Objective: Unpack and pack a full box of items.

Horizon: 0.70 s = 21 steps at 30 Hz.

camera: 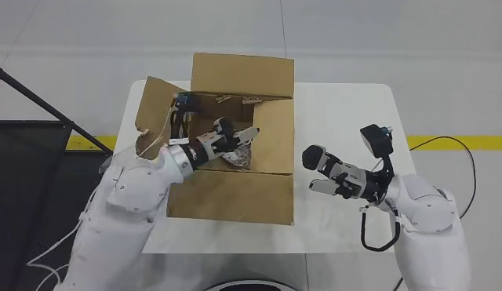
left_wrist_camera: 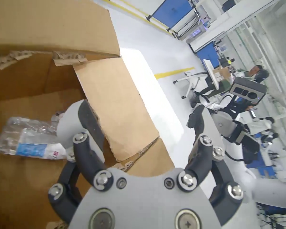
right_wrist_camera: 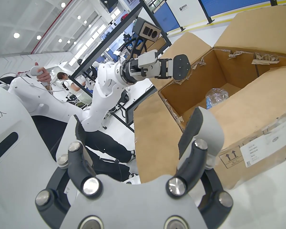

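My left gripper (left_wrist_camera: 141,114) hangs spread wide over the open box (camera: 235,193). The blue-labelled plastic bottle (left_wrist_camera: 26,141) lies on the box floor beneath it. My right gripper (camera: 315,171), also spread, faces the box's white sticker (right_wrist_camera: 259,151).

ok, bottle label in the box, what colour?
Blue and white, on the clear crumpled bottle lying in the box. Shows best in the left wrist view.

Left gripper (left_wrist_camera: 141,117), fingers spread wide, hangs over the box (left_wrist_camera: 114,101); a crumpled bottle (left_wrist_camera: 31,141) lies on its floor.
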Tool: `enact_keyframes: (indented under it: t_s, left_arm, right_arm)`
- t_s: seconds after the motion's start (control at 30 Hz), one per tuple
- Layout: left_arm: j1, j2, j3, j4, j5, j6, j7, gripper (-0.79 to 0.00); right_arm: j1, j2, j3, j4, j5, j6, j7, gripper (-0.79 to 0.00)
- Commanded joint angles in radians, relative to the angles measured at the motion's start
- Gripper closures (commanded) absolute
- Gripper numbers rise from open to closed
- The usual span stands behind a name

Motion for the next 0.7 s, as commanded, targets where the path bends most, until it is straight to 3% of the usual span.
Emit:
enact_keyframes:
  t_s: [0.0,0.33,0.67]
  left_arm:
    - [-0.039,-0.003,0.011,0.047,-0.067,0.042,-0.043,-0.785]
    - [-0.169,-0.010,0.107,0.193,-0.081,0.196,-0.159,-0.785]
    - [-0.243,-0.031,0.197,0.356,-0.145,0.172,-0.128,-0.785]
  right_arm:
    - [0.000,0.000,0.000,0.000,0.000,0.000,0.000,-0.785]
    - [0.000,0.000,0.000,0.000,0.000,0.000,0.000,-0.785]
    - [0.000,0.000,0.000,0.000,0.000,0.000,0.000,-0.785]
